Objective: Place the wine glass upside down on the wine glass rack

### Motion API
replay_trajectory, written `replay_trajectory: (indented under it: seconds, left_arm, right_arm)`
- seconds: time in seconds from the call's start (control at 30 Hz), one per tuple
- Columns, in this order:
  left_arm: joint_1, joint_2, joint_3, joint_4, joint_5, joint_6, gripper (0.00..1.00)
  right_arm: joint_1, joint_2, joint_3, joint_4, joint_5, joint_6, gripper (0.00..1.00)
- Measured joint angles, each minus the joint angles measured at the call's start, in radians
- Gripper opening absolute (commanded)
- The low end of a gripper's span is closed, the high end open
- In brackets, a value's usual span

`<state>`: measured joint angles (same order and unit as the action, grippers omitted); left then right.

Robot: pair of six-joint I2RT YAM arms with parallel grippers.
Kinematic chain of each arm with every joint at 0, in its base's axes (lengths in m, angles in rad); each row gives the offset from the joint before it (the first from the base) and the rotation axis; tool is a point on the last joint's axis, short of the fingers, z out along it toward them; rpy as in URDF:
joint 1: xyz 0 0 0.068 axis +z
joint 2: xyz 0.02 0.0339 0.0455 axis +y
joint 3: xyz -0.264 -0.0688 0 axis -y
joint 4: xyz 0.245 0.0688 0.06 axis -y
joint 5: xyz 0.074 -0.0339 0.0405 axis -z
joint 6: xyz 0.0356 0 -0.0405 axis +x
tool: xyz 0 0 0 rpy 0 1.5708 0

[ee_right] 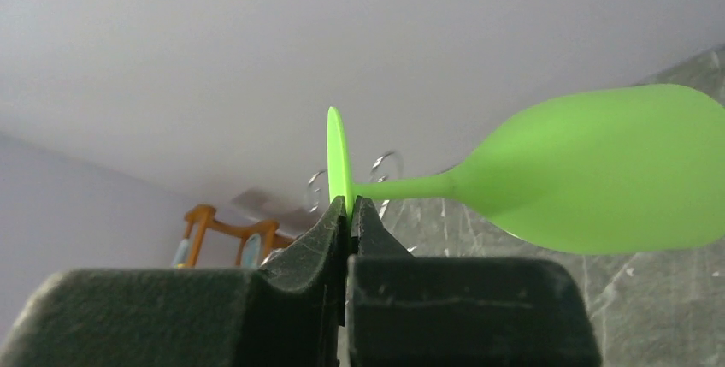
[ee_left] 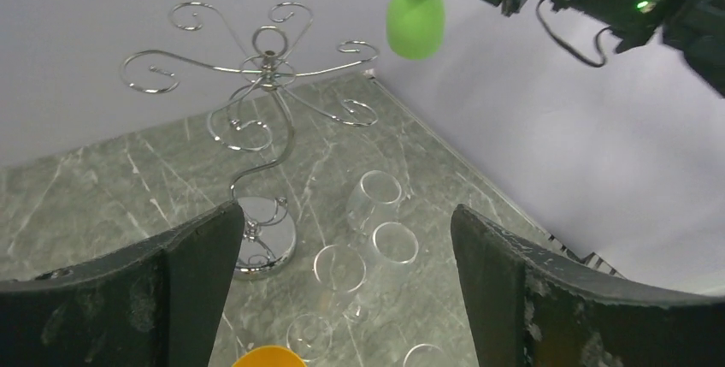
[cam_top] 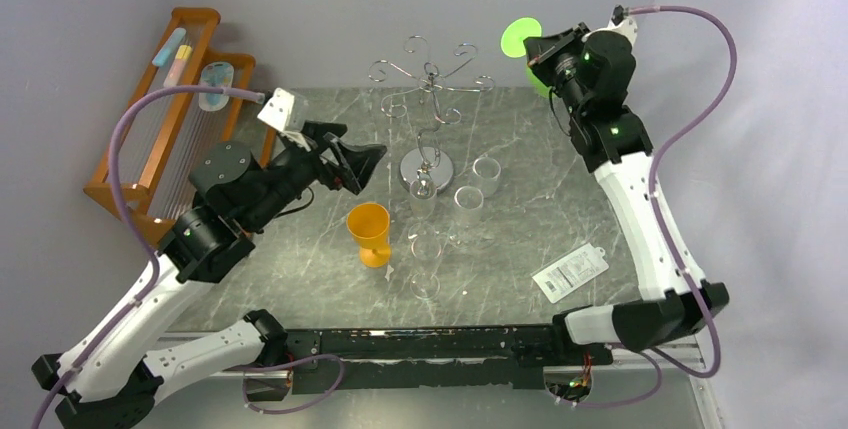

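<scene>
Wine glass (ee_left: 415, 20), green, hangs inverted above the table's (cam_top: 300, 279) far right corner: foot uppermost, bowl down, stem near vertical. Right gripper (ee_right: 349, 213) pinches the foot's rim. Wine glass rack (ee_left: 270, 62) stands far centre, apart. Left gripper (cam_top: 352, 154) is spread wide and empty.

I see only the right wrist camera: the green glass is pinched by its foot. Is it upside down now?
Observer: Yes. In the left wrist view the green wine glass hangs foot up, bowl down.
Operator: Where is the rack from it?
Observer: The wine glass rack stands at the far middle of the table; the glass is to its right, not touching.
Operator: Is the left arm in the way?
Observer: No. The left fingers are open and empty, left of the rack's base, near an orange glass.
</scene>
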<state>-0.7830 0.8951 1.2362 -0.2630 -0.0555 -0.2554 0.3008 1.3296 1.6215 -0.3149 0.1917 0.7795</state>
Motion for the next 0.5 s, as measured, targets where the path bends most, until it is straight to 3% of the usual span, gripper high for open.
replay_trajectory:
  seconds: [0.17,0.33,0.5]
  left_arm:
    - [0.0,-0.05,-0.024,-0.022,-0.035,-0.047,0.95]
    - [0.0,-0.051,-0.047,-0.027,-0.037,-0.078,0.95]
    - [0.0,-0.013,-0.047,-0.032,-0.039,-0.086,0.95]
  right_arm:
    - [-0.106,0.09,-0.056,0.087,-0.192,0.04,0.0]
    - [-0.108,0.168,-0.068,0.154,-0.391,0.074,0.0]
    - [-0.108,0.207,-0.071,0.21,-0.477,0.098,0.0]
